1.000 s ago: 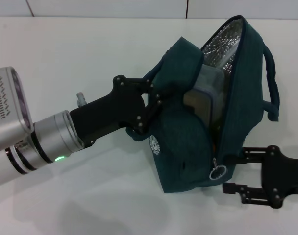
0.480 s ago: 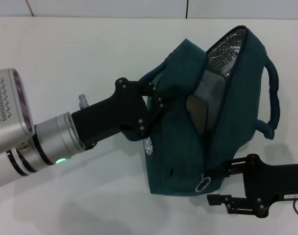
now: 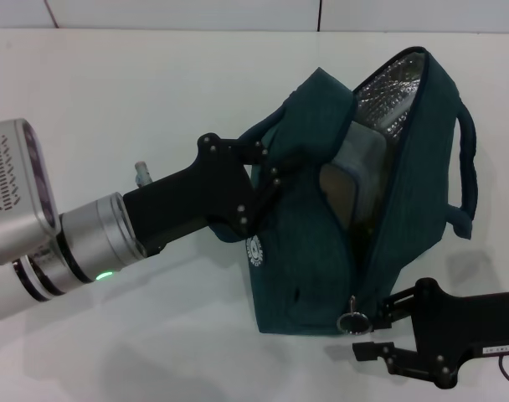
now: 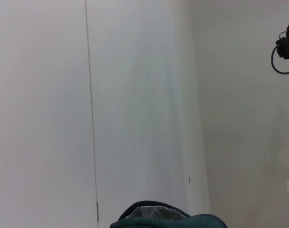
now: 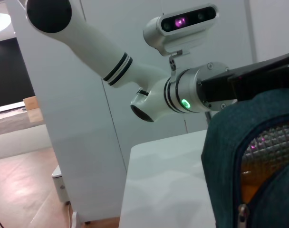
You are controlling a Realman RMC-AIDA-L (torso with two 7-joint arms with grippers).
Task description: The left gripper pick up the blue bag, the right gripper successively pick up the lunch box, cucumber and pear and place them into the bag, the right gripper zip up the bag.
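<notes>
- Packing looks mostly done: the blue bag (image 3: 363,193) is held up off the white surface (image 3: 137,92) by the left end effector (image 3: 267,167), which is clamped onto the bag's near flap/handle area
- Through the open top you can see the silver lining and the lunch box (image 3: 351,180) sitting inside; in the right wrist view there's something orange-yellow in the opening, probably the pear (image 5: 254,183), though I can't confirm it
- Can't spot the cucumber anywhere, neither on the surface nor clearly inside, so my guess is it's buried in the bag
- What's left is the zipping: the zip is wide open, and the right end effector (image 3: 370,332) sits right at the ring pull (image 3: 352,321) at the bag's lower corner, fingers still partly open and closing beside it, not pinching it yet
- Labels: small white round logo (image 3: 254,249) on the bag's side, too small to read
</notes>
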